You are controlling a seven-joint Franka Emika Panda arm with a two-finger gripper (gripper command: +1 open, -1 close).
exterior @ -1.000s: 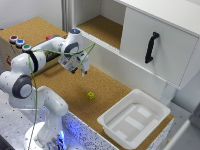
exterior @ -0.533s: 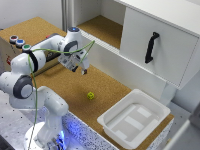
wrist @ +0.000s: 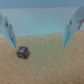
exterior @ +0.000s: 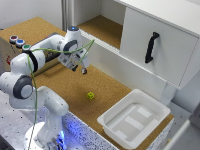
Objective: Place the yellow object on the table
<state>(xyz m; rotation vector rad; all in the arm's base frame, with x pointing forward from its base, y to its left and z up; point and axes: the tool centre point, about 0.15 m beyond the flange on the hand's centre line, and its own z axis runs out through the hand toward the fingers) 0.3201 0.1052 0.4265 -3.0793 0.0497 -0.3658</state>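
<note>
Brown cork table [exterior: 60,85], white tray [exterior: 134,120] at the exterior view's right. The yellow object [exterior: 90,95] rests on the cork, well apart from the tray. Gripper [exterior: 83,71] hangs above it, fingers apart, holding nothing. Placement looks done; best move is a straight lift clear. Cabinet ledge sits close behind; open cork lies toward the front edge.
</note>
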